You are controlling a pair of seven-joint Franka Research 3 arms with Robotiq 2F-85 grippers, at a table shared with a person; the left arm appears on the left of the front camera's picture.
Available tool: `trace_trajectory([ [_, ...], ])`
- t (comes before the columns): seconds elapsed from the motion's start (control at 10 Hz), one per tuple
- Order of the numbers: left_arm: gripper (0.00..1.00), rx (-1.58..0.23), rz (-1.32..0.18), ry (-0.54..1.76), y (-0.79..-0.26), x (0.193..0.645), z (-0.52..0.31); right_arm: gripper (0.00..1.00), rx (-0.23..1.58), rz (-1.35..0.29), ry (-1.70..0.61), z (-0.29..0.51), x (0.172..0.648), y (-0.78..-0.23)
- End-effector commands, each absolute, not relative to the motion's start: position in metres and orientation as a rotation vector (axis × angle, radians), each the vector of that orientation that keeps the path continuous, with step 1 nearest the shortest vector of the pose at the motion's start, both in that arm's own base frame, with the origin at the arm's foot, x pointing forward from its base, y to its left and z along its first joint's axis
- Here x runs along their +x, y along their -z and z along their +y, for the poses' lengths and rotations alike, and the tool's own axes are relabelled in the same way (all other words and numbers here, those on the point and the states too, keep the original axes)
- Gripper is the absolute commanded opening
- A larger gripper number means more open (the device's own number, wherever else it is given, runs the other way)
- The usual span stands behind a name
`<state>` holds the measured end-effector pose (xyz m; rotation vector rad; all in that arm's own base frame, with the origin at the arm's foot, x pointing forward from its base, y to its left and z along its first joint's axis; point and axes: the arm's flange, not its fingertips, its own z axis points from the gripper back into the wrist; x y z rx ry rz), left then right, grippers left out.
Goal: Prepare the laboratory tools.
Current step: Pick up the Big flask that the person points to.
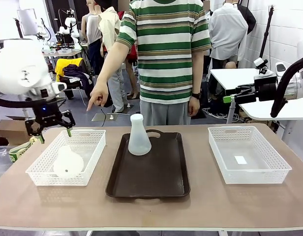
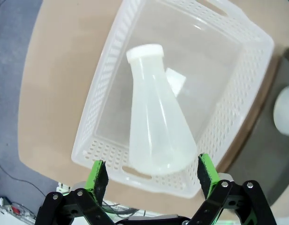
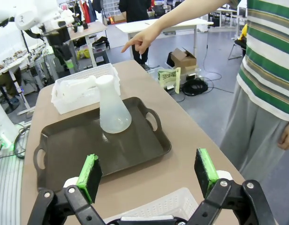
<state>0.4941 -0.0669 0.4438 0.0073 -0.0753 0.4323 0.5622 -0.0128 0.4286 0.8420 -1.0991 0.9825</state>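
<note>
One frosted-white flask [image 1: 68, 163] lies on its side in the left white mesh basket [image 1: 95, 152]. A second flask [image 1: 139, 135] stands upright at the far end of the dark brown tray [image 1: 151, 177]. My left gripper [image 1: 49, 132] hovers open over the left basket's far left corner; in its wrist view the lying flask [image 2: 156, 122] sits below the open fingers [image 2: 98, 176]. My right gripper [image 1: 227, 98] is open, held high behind the table's right side. Its wrist view looks down at the standing flask [image 3: 111, 112] on the tray [image 3: 88, 150].
A person stands at the far side, one hand [image 1: 97, 98] pointing down toward the left basket. An empty white mesh basket [image 1: 269, 172] sits on the right. Bare tabletop runs along the front edge. A white table [image 1: 240, 76] with gear stands behind at the right.
</note>
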Motion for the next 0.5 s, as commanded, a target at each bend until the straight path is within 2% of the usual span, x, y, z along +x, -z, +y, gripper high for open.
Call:
trace_trajectory([
  [0.0,1.0,0.065,-0.084,-0.474,-0.434,0.523,-0.072,1.0,0.831,-1.089,-0.992,-0.012,0.561,-0.429],
  [0.2,1.0,0.061,-0.097,-0.563,-0.419,0.53,-0.066,1.0,0.831,-1.089,-0.992,-0.012,0.561,-0.429],
  [0.4,1.0,0.004,-0.113,-0.512,-0.398,0.534,-0.057,1.0,0.831,-1.089,-0.992,-0.012,0.561,-0.429],
])
